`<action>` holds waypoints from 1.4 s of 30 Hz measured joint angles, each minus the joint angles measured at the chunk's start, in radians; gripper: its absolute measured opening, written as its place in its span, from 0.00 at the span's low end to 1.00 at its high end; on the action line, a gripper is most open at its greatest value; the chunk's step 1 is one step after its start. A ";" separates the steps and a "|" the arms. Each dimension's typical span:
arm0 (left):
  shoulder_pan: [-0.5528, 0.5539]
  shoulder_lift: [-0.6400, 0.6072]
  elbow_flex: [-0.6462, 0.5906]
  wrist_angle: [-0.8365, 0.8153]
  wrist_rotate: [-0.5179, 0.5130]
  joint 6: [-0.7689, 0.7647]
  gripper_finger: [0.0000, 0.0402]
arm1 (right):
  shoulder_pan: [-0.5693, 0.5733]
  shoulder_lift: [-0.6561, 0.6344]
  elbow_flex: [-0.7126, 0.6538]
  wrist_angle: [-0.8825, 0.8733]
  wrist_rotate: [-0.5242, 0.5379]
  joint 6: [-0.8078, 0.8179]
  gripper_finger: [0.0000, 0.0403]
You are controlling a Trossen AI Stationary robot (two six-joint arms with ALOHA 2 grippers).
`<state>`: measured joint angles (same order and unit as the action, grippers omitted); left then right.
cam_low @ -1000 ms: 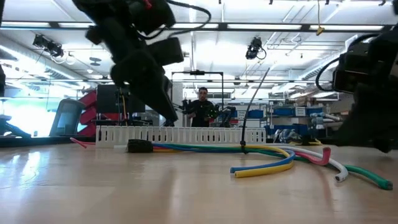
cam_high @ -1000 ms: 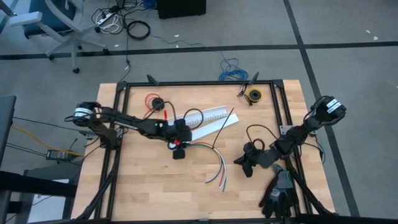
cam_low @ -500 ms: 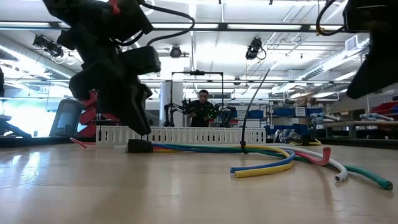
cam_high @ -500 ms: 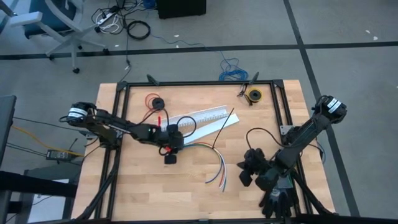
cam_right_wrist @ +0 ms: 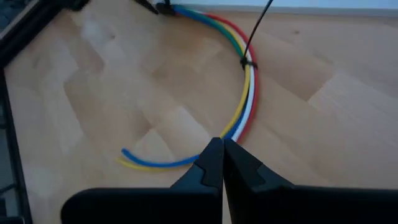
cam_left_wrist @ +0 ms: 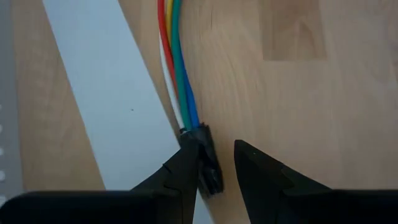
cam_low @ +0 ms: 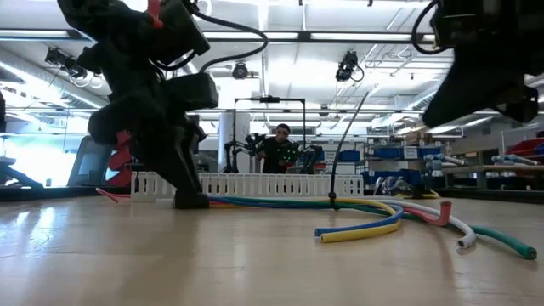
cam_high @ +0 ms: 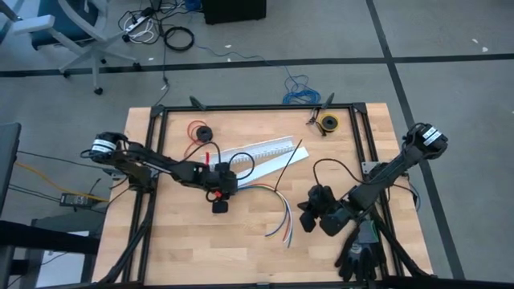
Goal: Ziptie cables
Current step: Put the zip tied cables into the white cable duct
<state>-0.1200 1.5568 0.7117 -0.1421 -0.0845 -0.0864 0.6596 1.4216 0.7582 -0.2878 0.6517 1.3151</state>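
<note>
Compared with half a second ago, your left tool (cam_high: pixel 220 201) has barely shifted on the tabletop (cam_high: pixel 177 241), but it has sunk until it brackets the black-taped end of the cables (cam_left_wrist: pixel 181 81); its fingers (cam_left_wrist: pixel 186 171) stand a narrow gap apart with that end between them, one finger touching it, not yet clamped. Your right tool (cam_high: pixel 306 217) has mostly risen, staying just right of the cables' loose ends, and hangs above the wood, its fingers (cam_right_wrist: pixel 214 163) pressed together on nothing. The cables (cam_high: pixel 277 210) run from the taped end beside the white channel (cam_high: pixel 261 151), across toward the right arm, then curve down toward the near edge, where the ends fan out. The ziptie (cam_high: pixel 289 164) is looped around the bundle at mid-length, and its long tail points up and away toward the far right corner. You will find no readable writing or labels.
</note>
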 joint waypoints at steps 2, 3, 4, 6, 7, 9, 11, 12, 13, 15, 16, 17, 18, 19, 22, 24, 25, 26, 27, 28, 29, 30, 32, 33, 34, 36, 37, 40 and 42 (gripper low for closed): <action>0.000 0.027 0.002 0.018 -0.001 0.000 0.28 | -0.019 0.000 0.000 0.006 -0.016 -0.006 0.02; 0.001 0.039 0.002 0.027 -0.005 0.000 0.28 | -0.025 0.000 0.000 0.009 -0.021 -0.013 0.03; 0.001 0.055 0.002 0.041 -0.006 -0.001 0.28 | -0.031 0.000 0.000 0.011 -0.022 -0.016 0.03; 0.000 0.077 0.002 0.065 -0.023 -0.016 0.28 | -0.037 0.000 0.000 0.014 -0.025 -0.018 0.05; -0.001 0.083 0.002 0.069 -0.036 -0.027 0.27 | -0.040 0.000 0.000 0.014 -0.026 -0.018 0.06; -0.002 0.085 0.002 0.072 -0.056 -0.048 0.23 | -0.042 0.000 0.000 0.015 -0.026 -0.030 0.07; -0.002 0.085 0.002 0.073 -0.065 -0.051 0.17 | -0.042 0.000 0.000 0.026 -0.026 -0.053 0.08; -0.002 0.083 0.002 0.074 -0.069 -0.052 0.13 | -0.042 0.000 0.000 0.027 -0.026 -0.067 0.08; -0.001 0.081 0.002 0.073 -0.075 -0.052 0.11 | -0.042 0.000 0.000 0.027 -0.026 -0.080 0.09; -0.002 0.081 0.011 0.064 -0.078 -0.051 0.11 | -0.044 0.000 0.000 0.026 -0.026 -0.094 0.09; -0.005 0.082 0.014 0.061 -0.078 -0.052 0.11 | -0.047 0.000 0.000 0.026 -0.027 -0.092 0.09; -0.007 0.082 0.019 0.057 -0.078 -0.053 0.11 | -0.052 0.000 0.000 0.026 -0.031 -0.079 0.09; -0.011 0.083 0.023 0.054 -0.078 -0.053 0.11 | -0.059 0.000 0.000 0.026 -0.050 -0.062 0.09; -0.014 0.083 0.029 0.052 -0.079 -0.053 0.11 | -0.067 0.000 0.000 0.027 -0.083 -0.049 0.10; -0.021 0.083 0.040 0.054 -0.078 -0.053 0.11 | -0.094 0.003 0.000 0.027 -0.189 -0.012 0.13; -0.024 0.083 0.042 0.052 -0.077 -0.052 0.11 | -0.111 0.020 0.000 0.031 -0.231 -0.006 0.17; -0.025 0.083 0.042 0.052 -0.077 -0.052 0.11 | -0.119 0.032 0.000 0.033 -0.249 -0.006 0.20; -0.025 0.083 0.042 0.051 -0.077 -0.052 0.11 | -0.130 0.048 0.000 0.041 -0.265 -0.006 0.22; -0.025 0.083 0.042 0.051 -0.077 -0.051 0.11 | -0.138 0.067 0.000 0.050 -0.284 -0.006 0.25; -0.025 0.083 0.043 0.050 -0.076 -0.051 0.11 | -0.147 0.088 0.000 0.058 -0.305 -0.006 0.27; -0.025 0.083 0.043 0.048 -0.076 -0.051 0.11 | -0.158 0.112 -0.001 0.068 -0.326 -0.006 0.30; -0.025 0.083 0.043 0.049 -0.076 -0.052 0.11 | -0.167 0.132 -0.001 0.084 -0.351 -0.006 0.33; -0.025 0.083 0.043 0.045 -0.078 -0.051 0.11 | -0.185 0.173 -0.001 0.114 -0.409 -0.006 0.38; -0.025 0.083 0.043 0.046 -0.079 -0.052 0.11 | -0.192 0.192 -0.001 0.127 -0.444 -0.005 0.40; -0.025 0.083 0.043 0.045 -0.079 -0.052 0.11 | -0.198 0.208 -0.001 0.139 -0.465 -0.001 0.42; -0.025 0.083 0.043 0.044 -0.080 -0.052 0.12 | -0.208 0.233 0.001 0.183 -0.492 0.017 0.45; -0.025 0.083 0.043 0.041 -0.080 -0.051 0.12 | -0.211 0.245 0.002 0.210 -0.500 0.020 0.46; -0.025 0.083 0.043 0.041 -0.083 -0.050 0.12 | -0.221 0.258 0.002 0.293 -0.502 0.015 0.49; -0.025 0.083 0.043 0.041 -0.083 -0.050 0.12 | -0.230 0.257 0.000 0.322 -0.514 0.014 0.50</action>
<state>-0.1448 1.6398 0.7547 -0.1009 -0.1677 -0.1368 0.4296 1.6790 0.7585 0.0345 0.1374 1.3288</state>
